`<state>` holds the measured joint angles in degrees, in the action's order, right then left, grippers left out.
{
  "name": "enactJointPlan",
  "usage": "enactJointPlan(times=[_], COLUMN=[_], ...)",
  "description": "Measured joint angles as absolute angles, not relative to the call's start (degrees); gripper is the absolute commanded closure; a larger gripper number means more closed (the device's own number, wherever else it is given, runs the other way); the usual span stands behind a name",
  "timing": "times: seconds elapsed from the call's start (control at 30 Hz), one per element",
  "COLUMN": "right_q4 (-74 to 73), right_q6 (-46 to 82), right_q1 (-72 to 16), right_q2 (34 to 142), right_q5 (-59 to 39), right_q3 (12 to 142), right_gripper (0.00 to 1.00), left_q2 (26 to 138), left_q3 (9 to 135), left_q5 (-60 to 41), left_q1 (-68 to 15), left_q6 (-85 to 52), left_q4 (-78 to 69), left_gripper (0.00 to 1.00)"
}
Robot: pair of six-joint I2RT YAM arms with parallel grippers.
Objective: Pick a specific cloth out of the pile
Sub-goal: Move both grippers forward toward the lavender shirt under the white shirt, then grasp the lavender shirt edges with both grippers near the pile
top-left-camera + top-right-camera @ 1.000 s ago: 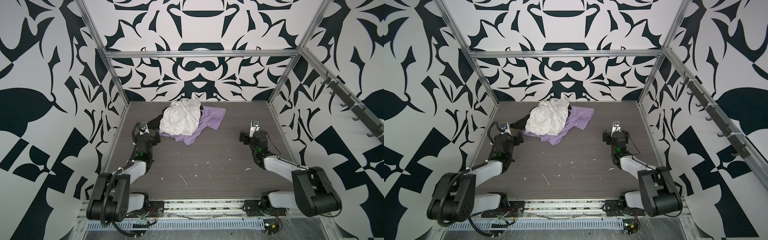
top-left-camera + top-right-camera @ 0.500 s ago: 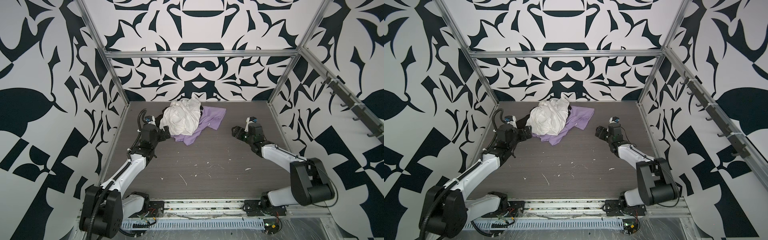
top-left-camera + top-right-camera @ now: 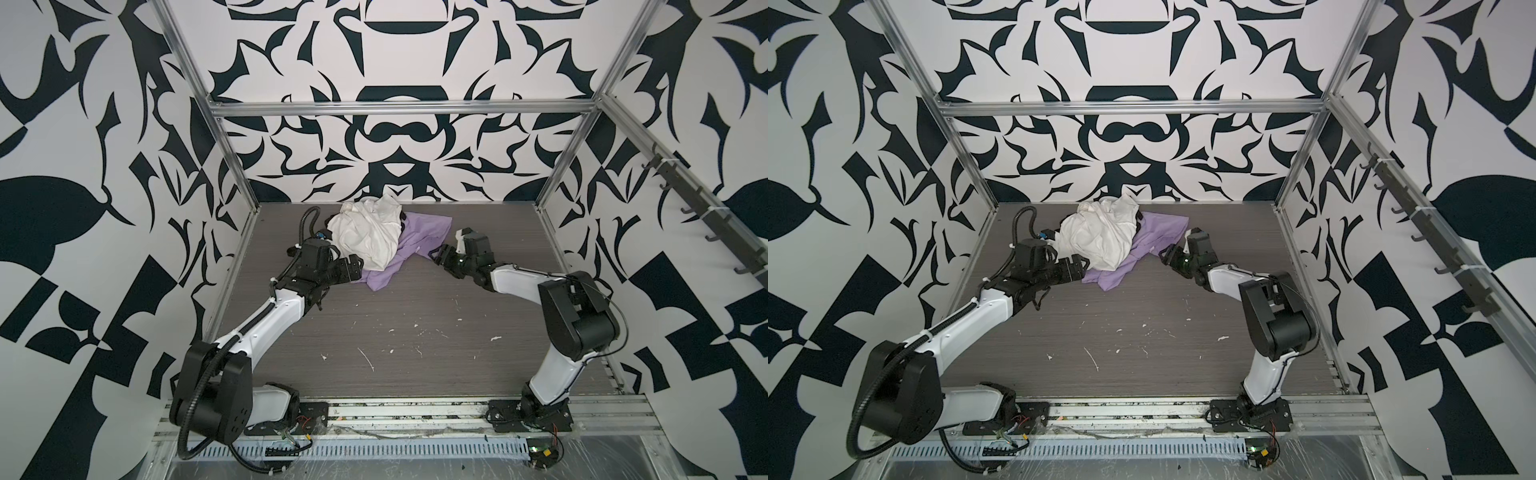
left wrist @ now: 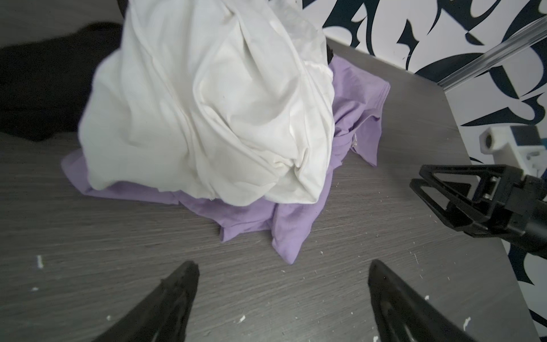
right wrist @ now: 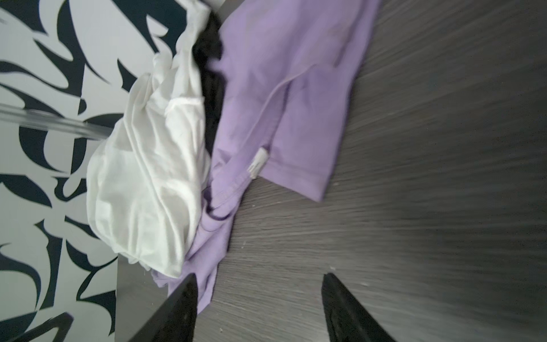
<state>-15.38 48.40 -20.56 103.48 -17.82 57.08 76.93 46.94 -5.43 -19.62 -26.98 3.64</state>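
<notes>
The pile sits at the back of the grey table, shown in both top views. A crumpled white cloth point(image 3: 368, 237) lies on top of it. The lilac cloth point(image 3: 424, 230) lies underneath and spreads out to the right and front point(image 3: 1106, 278). A black cloth point(image 4: 35, 86) shows behind the white one. My left gripper point(image 3: 353, 266) is open just left of the lilac front corner point(image 4: 287, 237), with bare table between its fingers point(image 4: 281, 263). My right gripper point(image 3: 436, 255) is open at the lilac cloth's right edge point(image 5: 299, 118), and nothing is between its fingers point(image 5: 260, 275).
White specks point(image 3: 368, 359) litter the table's front half. Metal frame posts point(image 3: 232, 166) stand at the back corners, well to either side of the pile. A rail of hooks point(image 3: 706, 208) runs along the right wall. My right gripper point(image 4: 416, 177) also appears in the left wrist view.
Both arms have moved from near the table's sides towards the middle, up to the pile. The right gripper's jaws have narrowed somewhat. The cloths have not moved.
</notes>
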Motion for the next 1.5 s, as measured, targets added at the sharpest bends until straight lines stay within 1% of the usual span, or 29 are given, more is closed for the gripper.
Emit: enactJointPlan(times=[0.07,0.23,0.4,0.53,0.7,1.1,1.5], right_q4=[-16.2,-18.6,-20.9,-22.6,-23.6,-24.8,-27.8], right_q6=[50.8,59.6,66.8,70.2,71.5,72.3,73.8], right_q1=[-23.4,-28.3,-29.2,-29.2,-29.2,-29.2,-29.2], right_q2=[106.0,110.3,114.6,116.4,117.7,121.8,125.2], right_q5=[-17.8,-14.9,-12.6,-11.3,-10.6,-10.3,-10.5], right_q3=[59.4,60.9,62.6,63.0,64.6,69.0,71.8], right_gripper=[0.4,0.42,0.46,0.47,0.5,0.52,0.6], left_q2=[78.6,82.0,84.6,85.9,86.1,86.8,88.2], left_q3=[47.0,48.0,49.0,49.4,49.4,49.4,50.5], left_q5=[-6.0,-7.0,-8.8,-10.1,-11.1,-11.6,-11.4], left_q1=[-19.8,-20.6,-21.6,-22.2,-22.8,-23.7,-24.0], left_q6=[-27.5,-28.0,-29.0,-29.3,-29.6,-30.2,-30.2], left_q4=[4.1,5.0,4.4,4.2,3.5,2.6,2.7], left_gripper=[0.09,0.11,0.13,0.13,0.11,0.1,0.1])
